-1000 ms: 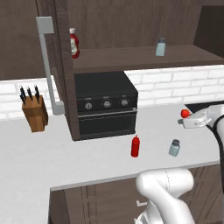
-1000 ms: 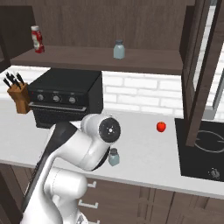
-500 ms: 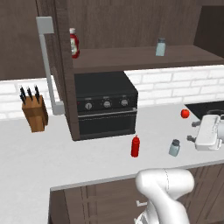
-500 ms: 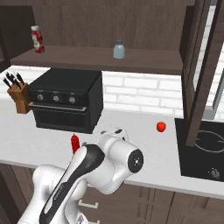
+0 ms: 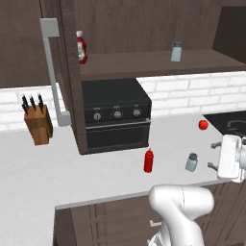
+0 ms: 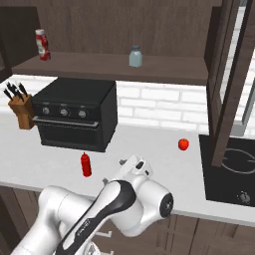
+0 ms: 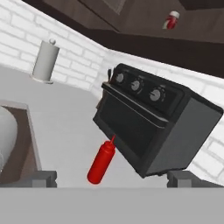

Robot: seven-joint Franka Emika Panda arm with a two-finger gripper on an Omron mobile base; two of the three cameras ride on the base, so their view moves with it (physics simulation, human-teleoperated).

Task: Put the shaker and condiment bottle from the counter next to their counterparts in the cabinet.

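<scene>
The cabinet shelf holds the counterparts well apart, the bottle left, the pale shaker right. On the white worktop, near the front edge, the red condiment bottle stands just before the black oven, the shaker to its right. The fingers stand spread, empty; the condiment bottle lies between and beyond them.
</scene>
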